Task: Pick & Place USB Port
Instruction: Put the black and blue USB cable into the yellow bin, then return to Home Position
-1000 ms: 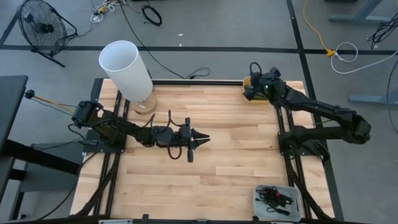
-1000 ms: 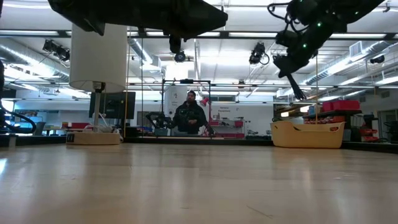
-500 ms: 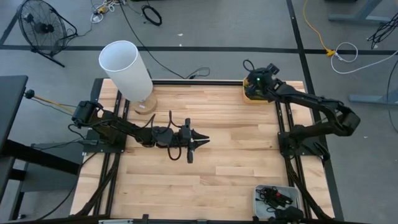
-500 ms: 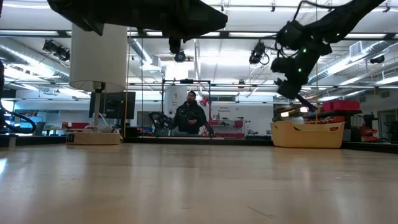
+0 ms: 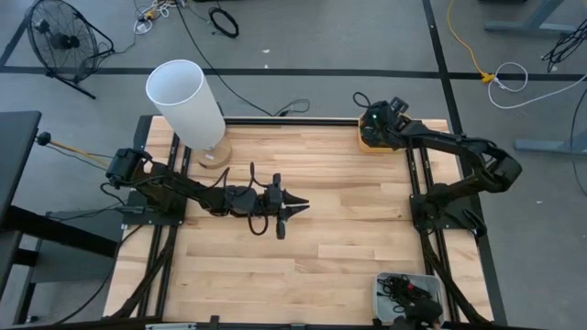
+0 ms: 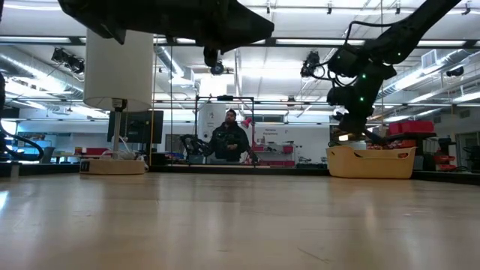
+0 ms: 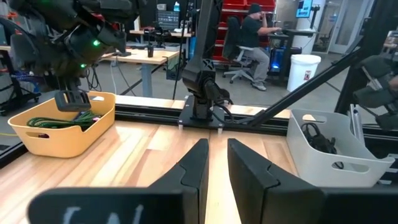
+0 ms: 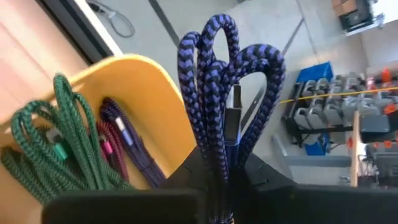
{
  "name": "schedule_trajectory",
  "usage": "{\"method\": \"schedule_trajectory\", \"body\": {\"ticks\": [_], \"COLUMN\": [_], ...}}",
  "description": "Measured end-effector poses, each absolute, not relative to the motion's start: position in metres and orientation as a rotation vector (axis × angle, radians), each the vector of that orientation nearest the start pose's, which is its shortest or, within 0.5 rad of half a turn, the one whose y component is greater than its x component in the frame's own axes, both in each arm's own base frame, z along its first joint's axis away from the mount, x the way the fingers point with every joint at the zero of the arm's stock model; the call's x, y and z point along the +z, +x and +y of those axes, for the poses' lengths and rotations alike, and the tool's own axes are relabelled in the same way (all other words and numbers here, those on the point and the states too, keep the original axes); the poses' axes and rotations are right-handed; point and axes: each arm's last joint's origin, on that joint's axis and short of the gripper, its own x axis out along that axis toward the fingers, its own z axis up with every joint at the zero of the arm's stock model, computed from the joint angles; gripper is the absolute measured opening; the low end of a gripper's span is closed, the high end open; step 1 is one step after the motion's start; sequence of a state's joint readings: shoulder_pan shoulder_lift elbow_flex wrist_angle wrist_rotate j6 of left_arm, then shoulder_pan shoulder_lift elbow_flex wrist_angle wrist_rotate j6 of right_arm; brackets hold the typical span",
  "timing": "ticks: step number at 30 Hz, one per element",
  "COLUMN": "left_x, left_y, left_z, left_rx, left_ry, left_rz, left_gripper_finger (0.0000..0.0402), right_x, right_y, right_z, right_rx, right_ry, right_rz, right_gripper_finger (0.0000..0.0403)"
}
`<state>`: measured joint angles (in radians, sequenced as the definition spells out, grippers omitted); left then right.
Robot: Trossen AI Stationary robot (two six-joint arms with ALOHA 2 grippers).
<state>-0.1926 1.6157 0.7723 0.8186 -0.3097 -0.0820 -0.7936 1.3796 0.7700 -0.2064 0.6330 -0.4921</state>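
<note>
A bundle of blue-and-black braided USB cable [image 8: 217, 81], folded into loops with a silver plug [image 8: 232, 118] among them, sits in my right gripper [image 8: 227, 168]. That gripper [image 5: 371, 124] is shut on it above the yellow bin [image 5: 367, 144] at the table's far right corner. The bin [image 8: 134, 87] holds green [image 8: 59, 143], red and purple cables. My left gripper [image 5: 298, 203] hovers slightly open over the middle of the table, touching nothing. My right gripper pinches the folded cable bundle between its two fingers, several strands together, at the loops' lower part [image 8: 219, 155]. It comes from above, pointing down over the yellow bin. The loops stick out past the fingertips, clear of the bin.
A tall white lamp [image 5: 183, 96] stands on a round base at the far left corner. A white bin [image 5: 408, 291] with black cables sits at the near right edge. Bare wood [image 5: 348, 220] lies between. A person sits in the room beyond [image 6: 229, 139].
My right gripper has come down toward the yellow bin and slightly toward the table's right, carrying the cable bundle with it. It has stayed shut on the bundle.
</note>
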Motion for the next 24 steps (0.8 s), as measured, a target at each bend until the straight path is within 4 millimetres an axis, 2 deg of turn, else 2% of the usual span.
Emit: {"method": "schedule_trajectory", "body": {"ticks": [3,9,13,18,24], "left_x": [0.222,0.222,0.222,0.222,0.222], "left_y": [0.33,0.331,0.331,0.331,0.331], "left_z": [-0.056,-0.054,-0.053,-0.053,-0.052], "left_rx": [0.118,0.124,0.128,0.128,0.131], "left_ry": [-0.075,-0.076,-0.078,-0.078,-0.067], "left_rz": [0.02,0.02,0.02,0.019,0.02], "left_gripper_finger": [0.0062,0.0062,0.0062,0.0062,0.0062], "right_x": [0.203,0.204,0.205,0.207,0.215], "right_y": [0.171,0.166,0.166,0.168,0.173], "right_z": [-0.204,-0.207,-0.208,-0.21,-0.202], "right_rx": [-1.082,-1.169,-1.196,-1.214,-1.192], "right_ry": [-0.282,-0.276,-0.271,-0.279,-0.237], "right_rz": [1.21,1.219,1.215,1.171,1.07], "right_gripper_finger": [0.0052,0.0169,0.0222,0.0247,0.0241]}}
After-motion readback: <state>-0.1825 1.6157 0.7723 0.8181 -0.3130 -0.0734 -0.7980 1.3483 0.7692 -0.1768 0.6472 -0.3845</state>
